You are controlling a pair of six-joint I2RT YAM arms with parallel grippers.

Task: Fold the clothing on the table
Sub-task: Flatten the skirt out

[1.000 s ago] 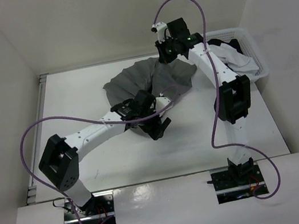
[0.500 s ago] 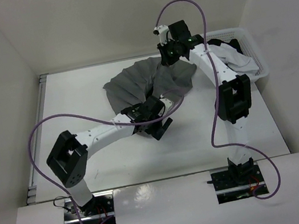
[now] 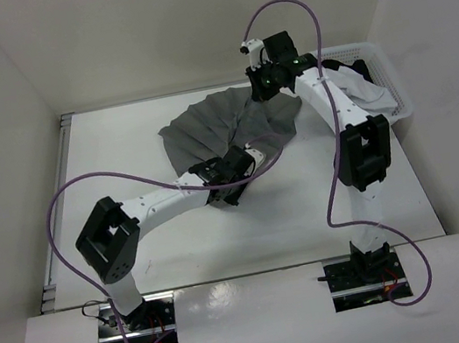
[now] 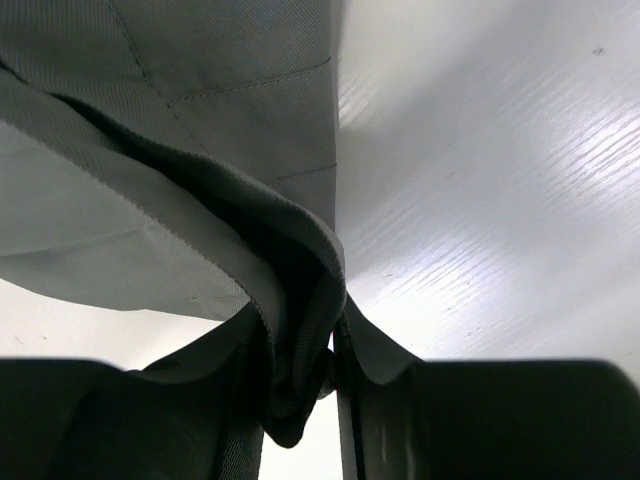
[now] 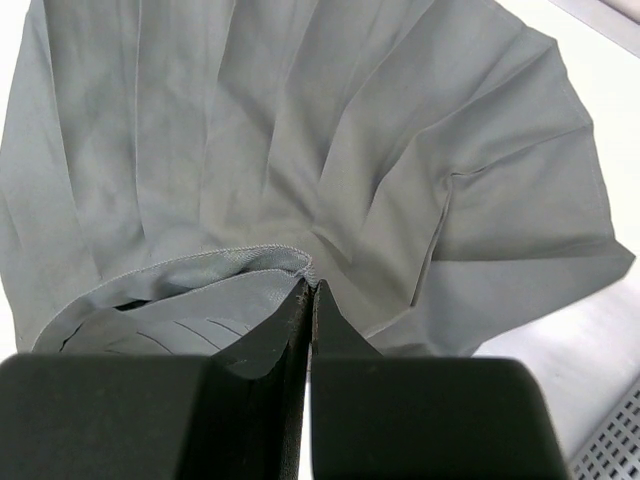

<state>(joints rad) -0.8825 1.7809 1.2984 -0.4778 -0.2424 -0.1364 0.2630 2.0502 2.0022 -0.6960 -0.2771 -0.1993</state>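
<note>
Skirt on table, back-centre. Right gripper pinches its far-right edge, left gripper clamps the near edge. The skirt's span runs between them.

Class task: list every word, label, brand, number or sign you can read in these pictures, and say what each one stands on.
None: no view shows any readable text.
The grey skirt, the table and the basket are all plain, with no label, brand, number or sign showing.
</note>
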